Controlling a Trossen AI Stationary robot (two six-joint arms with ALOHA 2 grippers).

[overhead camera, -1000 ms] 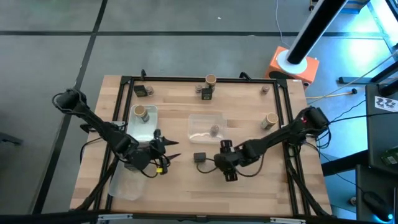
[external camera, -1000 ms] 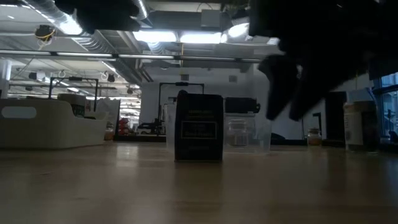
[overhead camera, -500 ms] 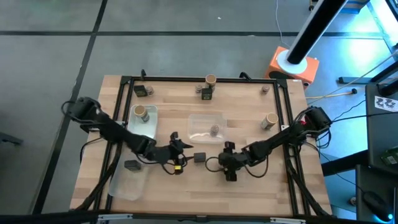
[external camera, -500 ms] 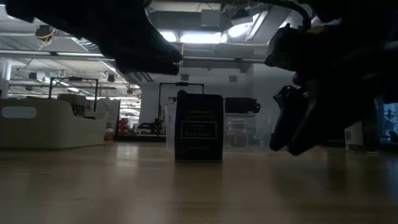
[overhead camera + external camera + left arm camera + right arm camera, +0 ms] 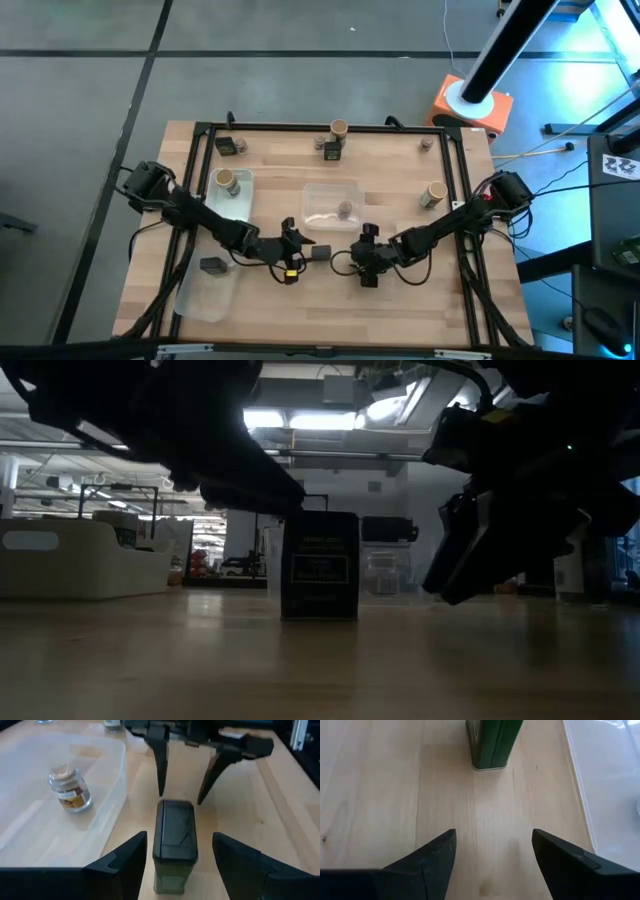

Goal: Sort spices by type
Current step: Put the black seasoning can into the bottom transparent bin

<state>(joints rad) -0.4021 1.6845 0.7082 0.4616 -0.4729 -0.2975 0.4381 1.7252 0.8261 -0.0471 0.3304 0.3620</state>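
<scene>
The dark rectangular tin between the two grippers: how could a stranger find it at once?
Start at the clear plastic tray in the table's middle. Just in front of it, the dark green rectangular tin stands upright on bare wood between the left gripper and right gripper. No other container stands between them.

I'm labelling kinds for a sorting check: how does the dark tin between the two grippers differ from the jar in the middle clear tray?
The dark tin is rectangular with a flat dark lid; the small jar is round, clear-sided, with a tan top. The tin stands on bare wood between the left gripper's open fingers; the jar sits inside the middle tray, untouched. Both stand upright.
</scene>
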